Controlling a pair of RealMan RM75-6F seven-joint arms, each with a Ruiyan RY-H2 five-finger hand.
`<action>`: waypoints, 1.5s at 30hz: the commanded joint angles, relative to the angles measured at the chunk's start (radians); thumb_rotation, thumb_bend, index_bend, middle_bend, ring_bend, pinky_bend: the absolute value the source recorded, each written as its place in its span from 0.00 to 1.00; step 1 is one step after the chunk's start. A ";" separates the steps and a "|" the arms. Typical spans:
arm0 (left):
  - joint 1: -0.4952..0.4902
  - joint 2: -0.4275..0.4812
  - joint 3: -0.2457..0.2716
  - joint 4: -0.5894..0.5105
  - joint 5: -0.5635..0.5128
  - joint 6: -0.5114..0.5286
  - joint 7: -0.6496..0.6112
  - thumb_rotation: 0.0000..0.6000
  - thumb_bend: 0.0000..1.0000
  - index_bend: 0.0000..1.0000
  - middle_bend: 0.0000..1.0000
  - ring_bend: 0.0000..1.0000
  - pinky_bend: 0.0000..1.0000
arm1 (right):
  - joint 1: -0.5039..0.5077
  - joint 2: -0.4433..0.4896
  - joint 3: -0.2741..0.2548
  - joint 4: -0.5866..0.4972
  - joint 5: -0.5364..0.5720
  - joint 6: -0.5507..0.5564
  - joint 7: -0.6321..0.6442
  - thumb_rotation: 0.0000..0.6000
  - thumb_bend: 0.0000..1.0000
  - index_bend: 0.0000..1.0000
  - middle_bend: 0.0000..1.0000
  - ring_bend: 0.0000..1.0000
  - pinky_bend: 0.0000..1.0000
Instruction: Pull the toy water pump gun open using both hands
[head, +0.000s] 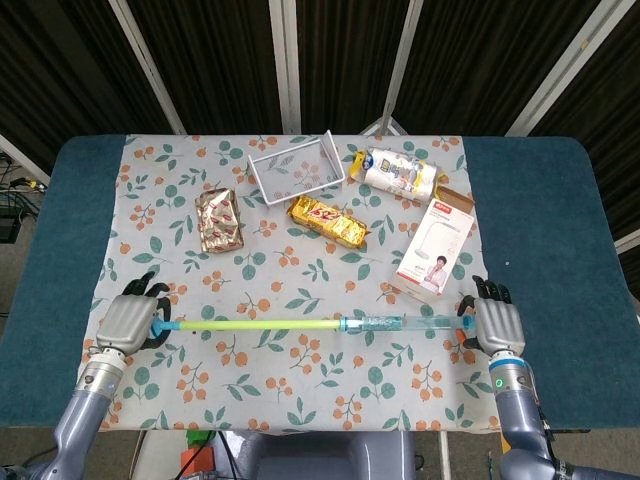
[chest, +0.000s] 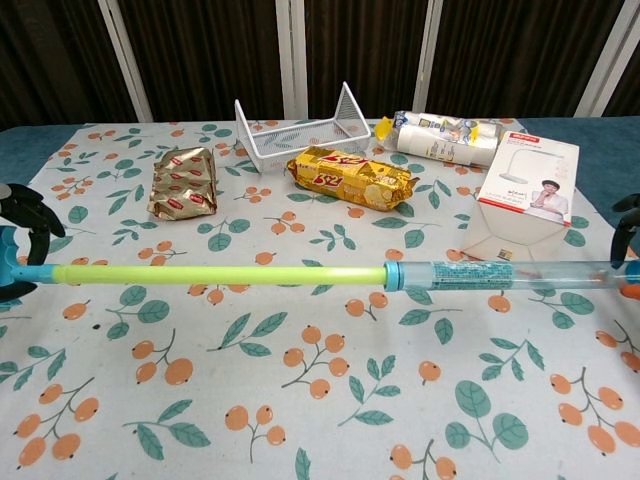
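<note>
The toy water pump gun lies stretched across the near part of the table, held just above the cloth. Its yellow-green plunger rod (head: 255, 324) (chest: 220, 275) runs left out of the clear blue barrel (head: 400, 322) (chest: 510, 272). My left hand (head: 128, 322) (chest: 20, 240) grips the blue handle at the rod's left end. My right hand (head: 494, 325) (chest: 628, 235) grips the barrel's far right end, where an orange tip shows. In the chest view both hands sit at the frame edges, mostly cut off.
Behind the pump stand a white lamp box (head: 436, 246) (chest: 526, 193), a yellow biscuit pack (head: 329, 222), a gold foil pack (head: 220, 220), a white wire rack (head: 296, 166) and a wrapped roll pack (head: 400, 172). Blue table margins flank the floral cloth (head: 300, 380).
</note>
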 joint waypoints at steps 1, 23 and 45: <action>0.001 0.000 -0.001 0.002 0.001 -0.003 -0.002 1.00 0.53 0.68 0.20 0.03 0.12 | -0.001 -0.001 -0.003 0.000 0.001 -0.001 0.000 1.00 0.37 0.62 0.08 0.00 0.00; 0.041 0.057 0.005 -0.035 0.052 0.002 -0.068 1.00 0.17 0.06 0.00 0.00 0.06 | -0.016 0.073 -0.053 -0.074 -0.088 -0.008 0.013 1.00 0.37 0.00 0.00 0.00 0.00; 0.459 0.320 0.202 0.118 0.584 0.442 -0.549 1.00 0.16 0.09 0.01 0.00 0.06 | -0.391 0.359 -0.305 0.005 -0.849 0.337 0.495 1.00 0.37 0.00 0.00 0.00 0.00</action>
